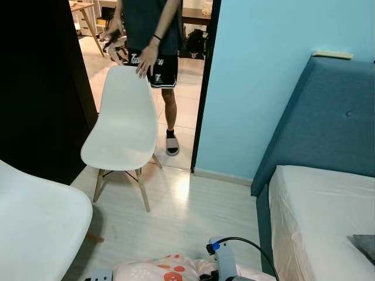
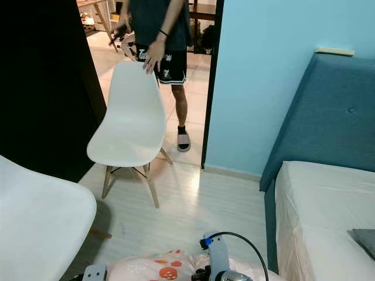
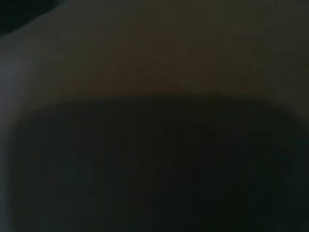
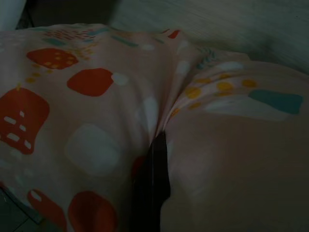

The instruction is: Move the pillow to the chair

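The pillow (image 1: 170,268) is carried low in front of the robot, off the bed (image 1: 319,216). The right gripper (image 4: 150,183) is clenched into its fabric; the left gripper's state cannot be told. The chair (image 1: 120,126), steadied by a person's hand (image 1: 146,61), stands well ahead, so approach and placing remain.

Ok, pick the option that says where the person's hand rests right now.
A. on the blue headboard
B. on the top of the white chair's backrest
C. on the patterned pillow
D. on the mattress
B. In the left eye view the person's hand lies on the top edge of the white chair standing by the doorway, well away from the pillow low in the picture.
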You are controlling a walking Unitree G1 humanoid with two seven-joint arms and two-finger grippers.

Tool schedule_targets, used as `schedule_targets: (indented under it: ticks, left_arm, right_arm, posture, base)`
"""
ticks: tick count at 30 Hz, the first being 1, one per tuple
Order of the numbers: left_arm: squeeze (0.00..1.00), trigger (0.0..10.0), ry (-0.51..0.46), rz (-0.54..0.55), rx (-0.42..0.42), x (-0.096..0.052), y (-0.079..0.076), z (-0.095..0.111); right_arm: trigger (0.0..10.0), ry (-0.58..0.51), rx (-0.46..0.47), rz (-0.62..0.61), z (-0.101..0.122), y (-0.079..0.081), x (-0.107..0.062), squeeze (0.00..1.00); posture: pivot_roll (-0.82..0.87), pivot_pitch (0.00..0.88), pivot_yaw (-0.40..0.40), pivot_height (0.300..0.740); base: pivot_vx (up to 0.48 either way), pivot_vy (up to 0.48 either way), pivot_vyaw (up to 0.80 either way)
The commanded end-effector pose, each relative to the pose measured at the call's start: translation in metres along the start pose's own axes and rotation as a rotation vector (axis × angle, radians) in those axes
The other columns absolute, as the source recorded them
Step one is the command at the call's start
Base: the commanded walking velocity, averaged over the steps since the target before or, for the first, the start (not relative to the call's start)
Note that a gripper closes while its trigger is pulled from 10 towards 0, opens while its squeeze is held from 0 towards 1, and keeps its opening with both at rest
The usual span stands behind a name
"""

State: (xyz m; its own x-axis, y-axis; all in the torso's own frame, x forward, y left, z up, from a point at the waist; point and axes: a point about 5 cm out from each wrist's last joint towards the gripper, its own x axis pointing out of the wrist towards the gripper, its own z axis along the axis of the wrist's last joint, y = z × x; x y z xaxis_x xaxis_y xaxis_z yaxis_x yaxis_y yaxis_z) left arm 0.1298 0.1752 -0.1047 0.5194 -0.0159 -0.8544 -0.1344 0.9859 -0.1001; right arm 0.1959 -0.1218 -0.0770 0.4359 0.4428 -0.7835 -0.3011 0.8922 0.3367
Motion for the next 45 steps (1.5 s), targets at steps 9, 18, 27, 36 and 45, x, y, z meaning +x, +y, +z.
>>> schedule_targets:
  ticks: [9, 18, 27, 36, 45]
  left_arm:
    - [0.0, 10.0, 0.022, -0.032, -0.01, 0.001, -0.009, -0.004]
    - [0.0, 10.0, -0.002, -0.028, -0.013, 0.003, -0.007, 0.006]
    - [0.0, 10.0, -0.003, -0.03, -0.055, 0.003, -0.01, 0.004]
    - [0.0, 10.0, -0.002, -0.048, -0.034, 0.003, -0.012, 0.006]
    - [0.0, 10.0, -0.004, -0.062, -0.01, 0.003, -0.013, 0.006]
  right_arm:
    - [10.0, -0.046, -0.003, 0.01, 0.007, -0.002, -0.001, 0.0]
    - [10.0, -0.063, -0.008, 0.042, 0.013, 0.002, 0.0, 0.0]
    - [10.0, -0.122, 0.034, -0.002, 0.023, -0.003, -0.001, 0.0]
    - [10.0, -0.312, 0.14, -0.009, 0.067, -0.005, -0.004, 0.0]
    - [10.0, -0.723, 0.481, 0.325, 0.154, 0.006, -0.025, 0.0]
  posture:
    - [0.02, 0.016, -0.067, 0.74]
    - [0.02, 0.028, -0.06, 0.74]
    - [0.02, 0.048, -0.071, 0.74]
    - [0.01, 0.047, -0.067, 0.74]
    - [0.0, 0.067, -0.053, 0.74]
  base:
    - [0.0, 0.0, 0.0]
    - [0.0, 0.0, 0.8]
    - [0.0, 0.0, 0.62]
    - [0.054, 0.0, 0.0]
    - [0.305, 0.0, 0.0]
